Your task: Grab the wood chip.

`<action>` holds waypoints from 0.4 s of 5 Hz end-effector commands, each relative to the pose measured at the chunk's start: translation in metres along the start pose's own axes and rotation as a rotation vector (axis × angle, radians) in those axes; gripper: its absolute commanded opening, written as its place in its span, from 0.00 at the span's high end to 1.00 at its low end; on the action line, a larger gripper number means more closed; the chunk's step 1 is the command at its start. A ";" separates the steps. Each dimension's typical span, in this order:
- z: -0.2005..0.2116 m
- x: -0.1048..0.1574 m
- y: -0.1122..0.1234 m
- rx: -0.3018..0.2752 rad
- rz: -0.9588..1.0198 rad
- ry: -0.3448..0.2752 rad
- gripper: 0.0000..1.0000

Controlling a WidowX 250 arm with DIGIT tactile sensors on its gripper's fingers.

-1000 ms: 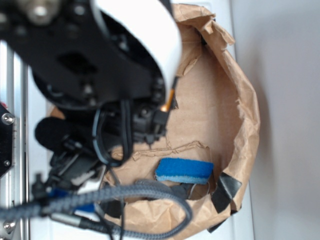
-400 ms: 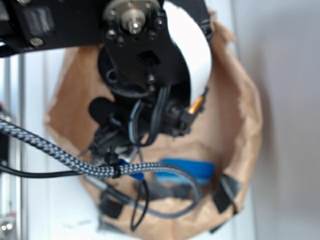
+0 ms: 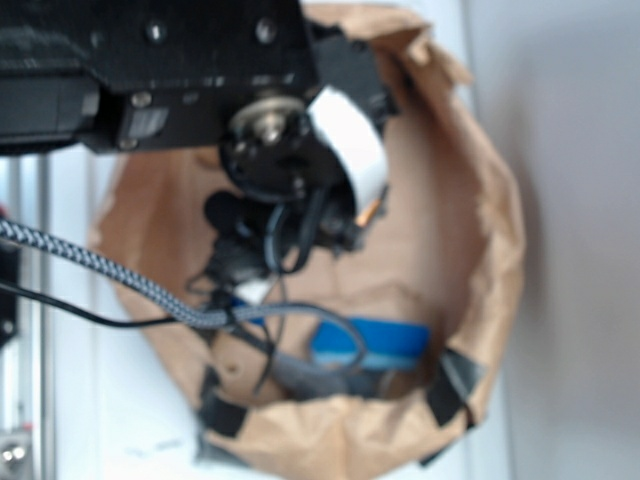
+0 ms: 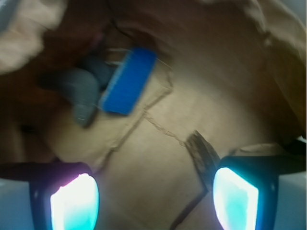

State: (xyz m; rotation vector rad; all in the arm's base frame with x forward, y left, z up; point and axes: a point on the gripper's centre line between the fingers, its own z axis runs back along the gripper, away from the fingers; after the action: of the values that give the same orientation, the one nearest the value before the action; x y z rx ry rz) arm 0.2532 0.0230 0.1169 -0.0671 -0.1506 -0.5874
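Note:
In the wrist view the wood chip (image 4: 201,154) is a thin dark brown sliver lying on the crumpled brown paper (image 4: 216,86). Its lower end runs just inside my right finger (image 4: 235,197). My gripper (image 4: 153,194) is open, its two glowing pads wide apart with only paper between them, and the chip sits at the right side of that gap. I cannot tell whether the finger touches it. In the exterior view the arm (image 3: 290,170) hangs over the paper nest and hides the fingers and the chip.
A blue sponge (image 4: 128,81) and a rounded grey object (image 4: 81,93) lie together farther ahead on the left. The sponge (image 3: 385,342) also shows near the nest's raised paper wall (image 3: 500,230). A braided cable (image 3: 90,265) crosses the left side.
The arm has shifted right and down into the paper nest and looks smaller now. The braided cable has swung up across the left. The sponge stayed put.

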 end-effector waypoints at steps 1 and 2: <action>-0.017 0.017 0.009 -0.021 -0.060 0.006 0.00; -0.025 0.035 0.018 0.009 -0.052 0.019 0.00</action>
State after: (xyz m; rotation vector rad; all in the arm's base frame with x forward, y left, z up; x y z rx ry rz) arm 0.2826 0.0197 0.0798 -0.0844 -0.0675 -0.6291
